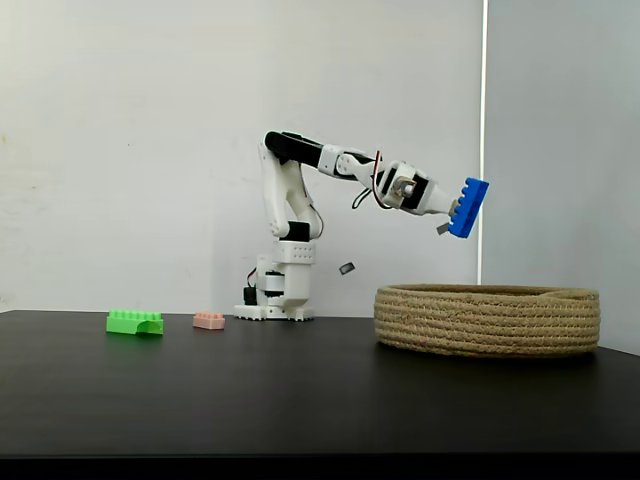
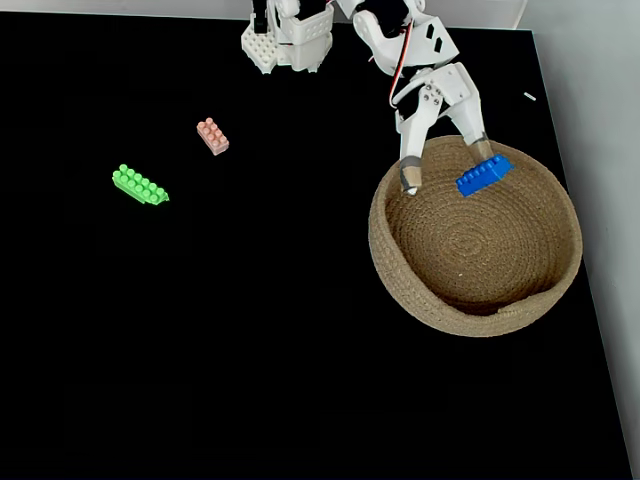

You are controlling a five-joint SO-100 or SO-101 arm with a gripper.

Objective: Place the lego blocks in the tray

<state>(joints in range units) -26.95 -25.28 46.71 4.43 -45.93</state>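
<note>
The long blue lego block (image 1: 468, 207) is in the air above the tray's (image 1: 487, 320) left part, tilted and touching one fingertip (image 2: 481, 148). My gripper (image 2: 447, 168) is open, its jaws spread wide over the tray's far rim (image 2: 440, 150), and the blue block (image 2: 484, 173) lies beyond one finger, not between the two. In the side-on fixed view the gripper (image 1: 449, 220) reaches right from the white arm. The green arched block (image 2: 140, 186) and the pale pink block (image 2: 212, 136) lie on the black table, left of the arm's base.
The arm's white base (image 2: 288, 40) stands at the table's far edge. The tan rope tray sits close to the table's right edge (image 2: 570, 230). Open black tabletop lies between the two loose blocks and the tray.
</note>
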